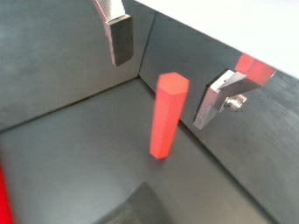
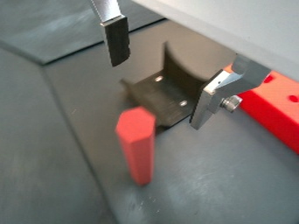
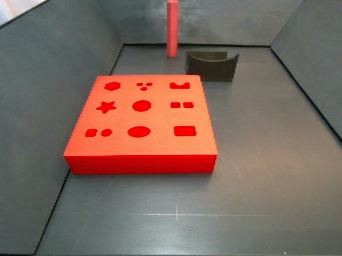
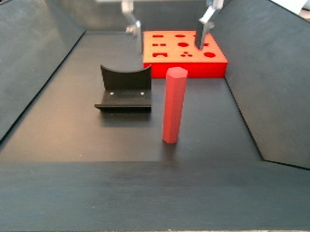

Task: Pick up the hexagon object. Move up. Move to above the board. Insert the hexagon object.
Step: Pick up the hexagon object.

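Observation:
The hexagon object (image 1: 166, 114) is a tall red-pink prism standing upright on the dark floor, also seen at hexagon object (image 2: 135, 144), hexagon object (image 3: 173, 28) and hexagon object (image 4: 175, 106). My gripper (image 1: 167, 70) hangs open above it, its two fingers wide apart and nothing between them; the same shows for the gripper (image 2: 166, 70) and, in a side view, the gripper (image 4: 168, 20). The board (image 3: 140, 160) is a flat bright red block with several darker shape cutouts, lying apart from the rod; parts of the board (image 4: 182, 66) (image 2: 274, 105) show elsewhere.
The dark fixture (image 3: 211, 63) stands on the floor close beside the hexagon object, also seen as the fixture (image 4: 123, 88) and fixture (image 2: 163, 87). Grey walls (image 3: 40, 60) enclose the floor on all sides.

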Controlling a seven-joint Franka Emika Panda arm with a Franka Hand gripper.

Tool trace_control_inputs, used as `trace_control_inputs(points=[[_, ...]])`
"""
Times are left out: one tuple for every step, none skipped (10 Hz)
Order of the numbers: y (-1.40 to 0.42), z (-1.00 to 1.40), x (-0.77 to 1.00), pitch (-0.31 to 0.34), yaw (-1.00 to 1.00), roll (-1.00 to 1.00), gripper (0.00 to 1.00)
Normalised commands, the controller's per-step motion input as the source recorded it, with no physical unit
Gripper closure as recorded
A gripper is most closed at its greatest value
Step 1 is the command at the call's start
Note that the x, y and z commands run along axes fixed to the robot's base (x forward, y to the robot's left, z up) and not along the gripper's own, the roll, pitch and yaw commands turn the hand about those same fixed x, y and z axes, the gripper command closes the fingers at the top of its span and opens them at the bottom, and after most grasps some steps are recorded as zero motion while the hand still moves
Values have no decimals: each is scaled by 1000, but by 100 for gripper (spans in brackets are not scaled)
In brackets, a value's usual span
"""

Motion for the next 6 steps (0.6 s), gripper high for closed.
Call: trace_control_inputs(points=[[349, -369, -14, -67, 780, -74, 0], [266, -397, -97, -84, 846, -114, 0], [266, -383, -123, -51, 831, -131, 0], [246, -397, -157, -20, 817, -163, 0], [226, -474, -157, 0, 820, -157, 0], [166, -429, -94, 0, 809, -76, 0]])
